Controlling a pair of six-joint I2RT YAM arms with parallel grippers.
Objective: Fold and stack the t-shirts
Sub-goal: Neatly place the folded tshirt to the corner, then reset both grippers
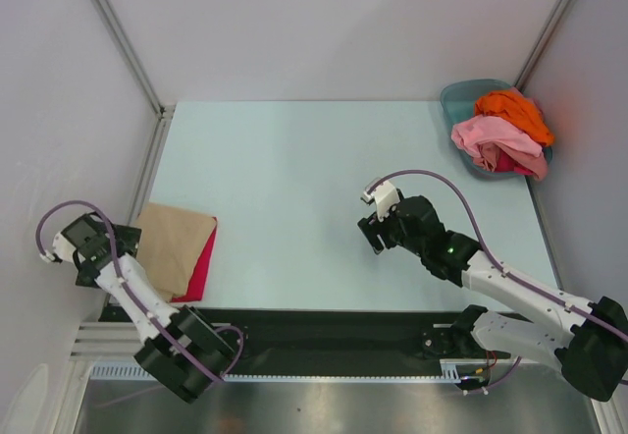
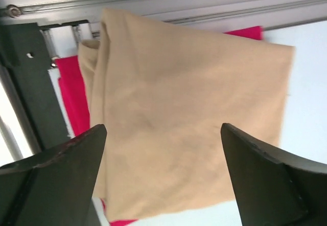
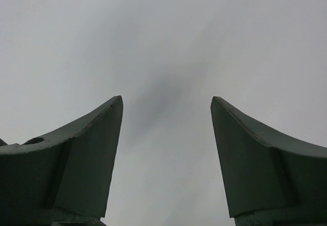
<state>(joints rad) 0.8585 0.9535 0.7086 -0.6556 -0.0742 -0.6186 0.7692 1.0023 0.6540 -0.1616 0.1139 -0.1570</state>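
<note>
Folded tan t-shirt (image 1: pixel 175 245) lies on the magenta t-shirt (image 1: pixel 202 273) at the table's (image 1: pixel 294 159) near-left edge, directly under the spread, empty left gripper (image 2: pixel 163 134). Orange t-shirt (image 1: pixel 515 110) and pink t-shirt (image 1: pixel 491 137) are heaped in the far-right teal basin (image 1: pixel 451 95). The right gripper (image 3: pixel 167 100), also spread and empty, is the farther one.

- The upper folded shirt (image 2: pixel 189 123) lies straight ahead of the left gripper (image 2: pixel 163 134), spanning the gap between its fingers.
- The lower shirt (image 1: pixel 201 272) lies under it and shows past its edge on the side away from that gripper.
- Both rest at the near left corner of the table (image 1: pixel 294 179).
- The right gripper (image 1: pixel 373 233) hangs over bare table, well to the right of the stack.
- The basin (image 1: pixel 456 95) stands behind and to the right of the right gripper, well apart.
- Loose shirts (image 1: pixel 505 130) are heaped in the basin.
</note>
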